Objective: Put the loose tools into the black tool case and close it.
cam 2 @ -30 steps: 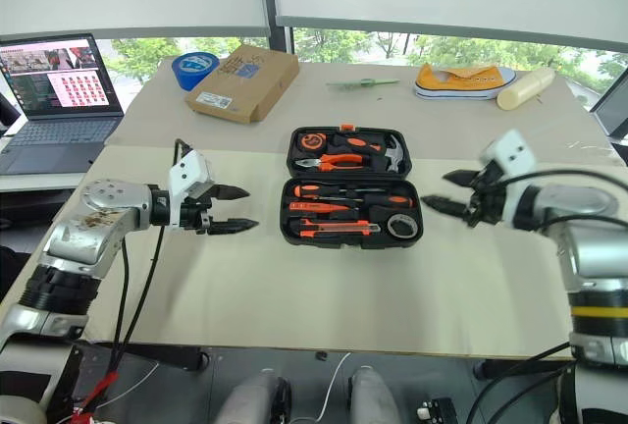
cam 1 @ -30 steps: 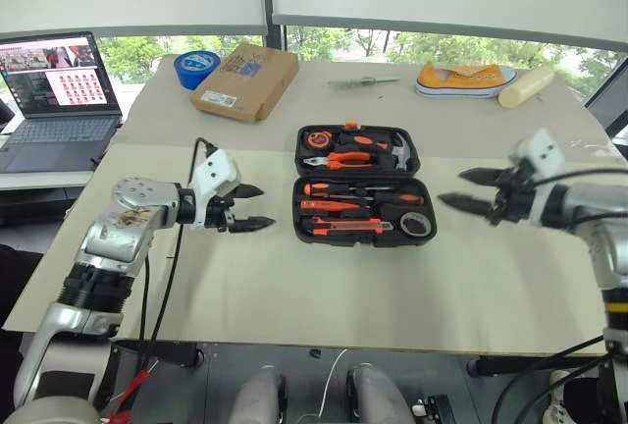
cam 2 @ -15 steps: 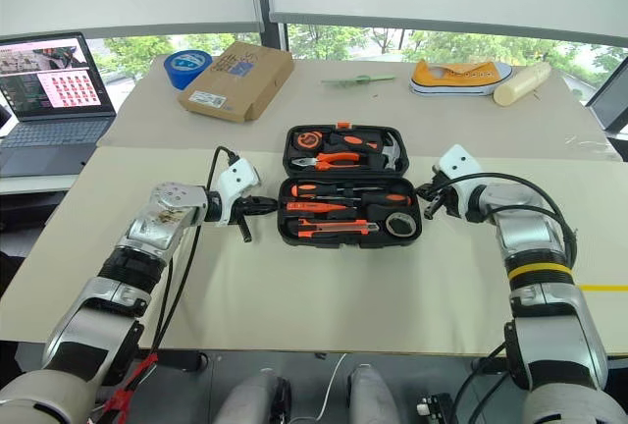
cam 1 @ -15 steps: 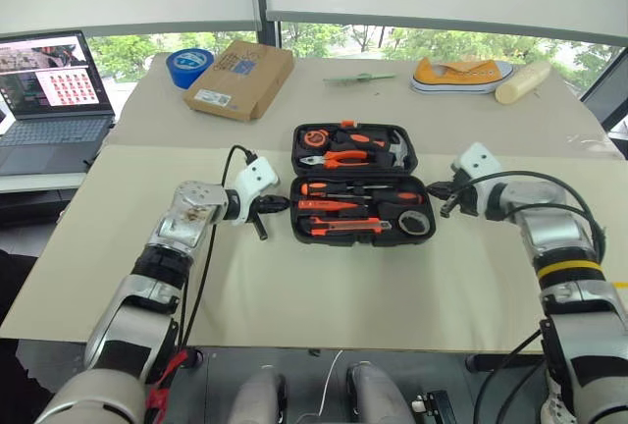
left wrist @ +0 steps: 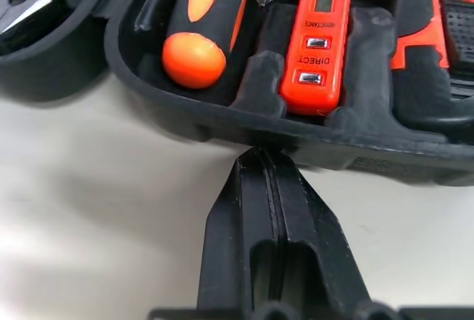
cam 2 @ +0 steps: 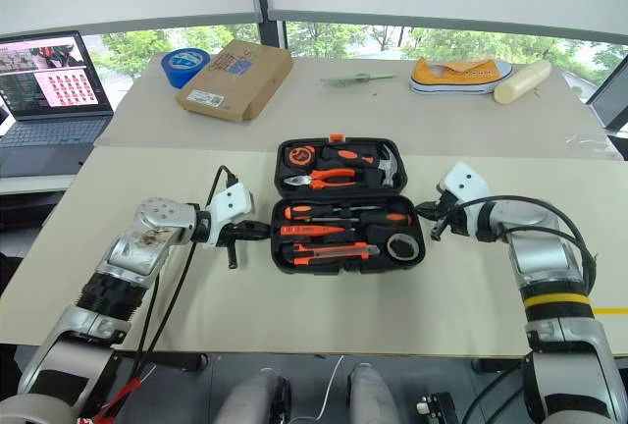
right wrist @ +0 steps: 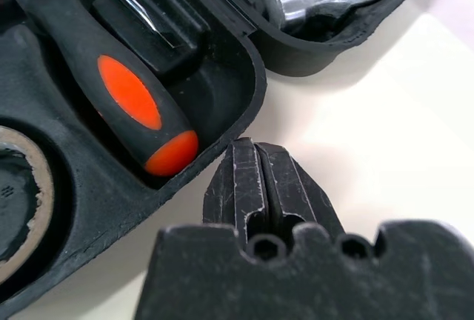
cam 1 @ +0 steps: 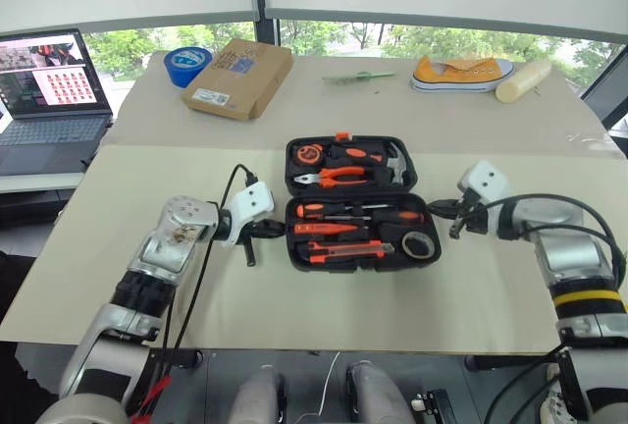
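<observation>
On table (cam 1: 294,336), mid-way across: black tool case (cam 1: 355,238) lying open, lid half flat behind, front half facing robot. Screwdrivers (cam 1: 358,214), utility knife (cam 1: 339,250) and small tape roll (cam 1: 419,244) already seated in moulded slots, so probably only closing left. Left gripper (cam 1: 257,236) at case's left edge, right gripper (cam 1: 453,216) at right edge, tips against rim. Both pairs of fingers pressed together, empty, likely set to lift or steady the front half. Forearms low, angled inward.

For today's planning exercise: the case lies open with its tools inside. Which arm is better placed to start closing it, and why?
Neither clearly: the left gripper and right gripper, both shut, each sit at an end of the black tool case, by its near half. Closing probably takes both.
</observation>
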You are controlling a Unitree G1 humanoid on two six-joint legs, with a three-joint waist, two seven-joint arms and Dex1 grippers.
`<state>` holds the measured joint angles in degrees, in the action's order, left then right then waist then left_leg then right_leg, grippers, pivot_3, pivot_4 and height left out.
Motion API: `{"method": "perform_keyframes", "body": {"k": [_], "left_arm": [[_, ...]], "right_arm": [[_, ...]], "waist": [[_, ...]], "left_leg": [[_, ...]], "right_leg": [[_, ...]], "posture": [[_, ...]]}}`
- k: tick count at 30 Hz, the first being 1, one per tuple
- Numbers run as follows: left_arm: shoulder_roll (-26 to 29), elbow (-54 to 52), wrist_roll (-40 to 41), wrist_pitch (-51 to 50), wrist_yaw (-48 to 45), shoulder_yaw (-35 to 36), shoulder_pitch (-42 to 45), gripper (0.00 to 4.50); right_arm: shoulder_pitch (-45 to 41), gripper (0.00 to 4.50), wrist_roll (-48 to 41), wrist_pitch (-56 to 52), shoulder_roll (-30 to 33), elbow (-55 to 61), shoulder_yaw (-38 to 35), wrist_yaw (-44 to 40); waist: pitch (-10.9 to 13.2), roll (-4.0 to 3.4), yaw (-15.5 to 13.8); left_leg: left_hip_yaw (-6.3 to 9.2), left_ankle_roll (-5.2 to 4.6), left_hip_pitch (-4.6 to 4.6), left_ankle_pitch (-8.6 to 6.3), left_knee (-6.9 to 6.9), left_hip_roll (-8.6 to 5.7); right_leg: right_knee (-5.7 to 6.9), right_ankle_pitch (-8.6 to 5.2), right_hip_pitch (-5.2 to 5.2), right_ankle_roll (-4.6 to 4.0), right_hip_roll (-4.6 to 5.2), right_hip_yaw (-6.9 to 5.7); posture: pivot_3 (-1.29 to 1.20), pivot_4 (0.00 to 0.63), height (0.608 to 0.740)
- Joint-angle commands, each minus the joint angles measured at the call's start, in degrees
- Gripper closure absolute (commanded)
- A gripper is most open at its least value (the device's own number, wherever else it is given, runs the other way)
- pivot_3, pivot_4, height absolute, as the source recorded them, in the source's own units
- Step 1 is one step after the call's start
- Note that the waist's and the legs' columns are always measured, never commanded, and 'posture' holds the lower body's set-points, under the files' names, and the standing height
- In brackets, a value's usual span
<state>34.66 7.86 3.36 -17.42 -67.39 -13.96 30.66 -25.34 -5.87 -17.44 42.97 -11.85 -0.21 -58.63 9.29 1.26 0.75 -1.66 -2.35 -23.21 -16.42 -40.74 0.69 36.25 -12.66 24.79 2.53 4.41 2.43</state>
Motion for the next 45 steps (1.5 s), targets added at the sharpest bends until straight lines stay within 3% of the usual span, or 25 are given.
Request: {"method": "perform_keyframes", "body": {"k": [1, 11, 16, 19, 23, 27, 30, 33, 39, 41, 45], "left_arm": [[1.6, -5.0, 0.2, 1.0, -2.6, -2.6, -3.7, 4.50], [8.3, -13.4, 2.1, -1.3, -0.8, 1.8, -15.1, 4.50], [9.6, -12.9, 1.8, -1.3, 0.9, 3.2, -16.4, 4.50], [9.7, -6.6, 1.7, -4.3, 3.6, 5.5, -12.5, 4.50], [7.0, 1.2, 6.6, -16.1, 6.9, 9.6, -3.0, 3.55], [3.4, 6.1, 10.3, -26.6, 10.2, 12.5, 5.3, 2.05], [-3.0, 9.9, 14.1, -36.9, 16.6, 17.1, 13.0, 1.06], [-7.6, 11.3, 15.4, -41.3, 20.5, 18.2, 16.2, 1.06], [-12.1, 13.9, 14.6, -39.5, 25.8, 17.1, 17.6, 1.06], [-13.0, 15.4, 14.6, -39.0, 27.8, 17.9, 18.2, 1.58], [-14.2, 17.3, 15.6, -39.6, 30.8, 20.1, 19.4, 2.79]], "right_arm": [[5.1, 4.42, -3.9, -3.0, 0.0, 11.1, 0.2, -1.8], [19.4, 4.42, -7.7, -10.5, 1.7, 27.5, -5.9, 2.2], [20.1, 4.42, -6.8, -9.8, 3.7, 26.3, -7.4, 3.6], [16.7, 4.42, -6.2, -10.6, 4.9, 21.8, -8.5, 5.4], [8.8, 3.47, -7.2, -14.8, 4.9, 16.1, -9.2, 8.5], [0.5, 2.06, -9.9, -22.2, 2.0, 12.7, -9.7, 12.3], [-7.7, 1.10, -12.2, -30.7, -3.6, 9.6, -9.1, 16.7], [-13.0, 1.10, -12.1, -34.6, -7.8, 5.9, -7.4, 19.6], [-17.2, 1.10, -10.1, -34.9, -11.4, -1.1, -4.6, 22.9], [-17.7, 1.07, -9.7, -34.0, -11.6, -3.0, -4.2, 23.2], [-18.0, 2.12, -9.7, -33.8, -12.0, -4.6, -4.5, 24.2]], "waist": [[0.0, -0.03, 0.0], [-0.1, -0.13, 0.2], [-0.1, -0.14, 0.1], [-0.1, -0.13, 0.1], [-0.1, -0.12, 0.1], [-0.1, -0.10, 0.1], [-0.1, -0.09, 0.0], [-0.1, -0.09, 0.0], [-0.1, -0.09, 0.0], [-0.1, -0.09, 0.0], [-0.1, -0.08, -0.1]], "left_leg": [[-0.01, 0.00, 0.02, 0.00, 0.00, 0.00], [-0.07, -0.11, 0.51, -0.08, 0.07, 0.09], [-0.10, -0.11, 0.64, -0.08, 0.06, 0.06], [-0.13, -0.11, 0.77, -0.07, 0.06, 0.05], [-0.20, -0.05, 0.91, -0.03, 0.05, -0.04], [-0.16, -0.01, 0.89, 0.00, 0.03, 0.02], [-0.10, -0.01, 0.70, 0.00, 0.02, 0.04], [-0.05, 0.03, 0.33, 0.03, -0.12, -0.06], [-0.04, 0.10, 0.13, 0.06, -0.06, -0.25], [-0.05, 0.36, -0.09, 0.22, -0.07, -0.32], [-0.03, 0.35, -0.10, 0.21, -0.07, -0.37]], "right_leg": [[0.01, 0.00, -0.01, 0.00, 0.00, 0.01], [-0.11, -0.02, -0.47, -0.01, -0.05, 0.03], [-0.23, -0.03, -0.54, -0.01, -0.03, 0.05], [-0.25, -0.03, -0.65, -0.02, -0.03, 0.06], [-0.14, 0.04, -0.68, -0.14, -0.08, 0.05], [-0.03, 0.06, -0.62, -0.18, -0.23, 0.03], [0.05, 0.06, -0.54, -0.18, -0.23, -0.01], [0.18, 0.09, -0.29, -0.15, -0.09, -0.07], [0.15, 0.08, -0.06, -0.11, 0.08, -0.06], [0.28, 0.09, 0.23, -0.08, 0.14, -0.02], [0.47, 0.09, 0.32, -0.08, 0.18, 0.00]], "posture": [[0.00, 0.150, 0.735], [0.00, 0.150, 0.735], [0.00, 0.150, 0.735], [0.00, 0.150, 0.735], [0.00, 0.150, 0.735], [0.00, 0.150, 0.735], [0.00, 0.150, 0.735], [0.00, 0.150, 0.735], [0.00, 0.150, 0.735], [0.00, 0.150, 0.735], [0.00, 0.150, 0.735]]}}
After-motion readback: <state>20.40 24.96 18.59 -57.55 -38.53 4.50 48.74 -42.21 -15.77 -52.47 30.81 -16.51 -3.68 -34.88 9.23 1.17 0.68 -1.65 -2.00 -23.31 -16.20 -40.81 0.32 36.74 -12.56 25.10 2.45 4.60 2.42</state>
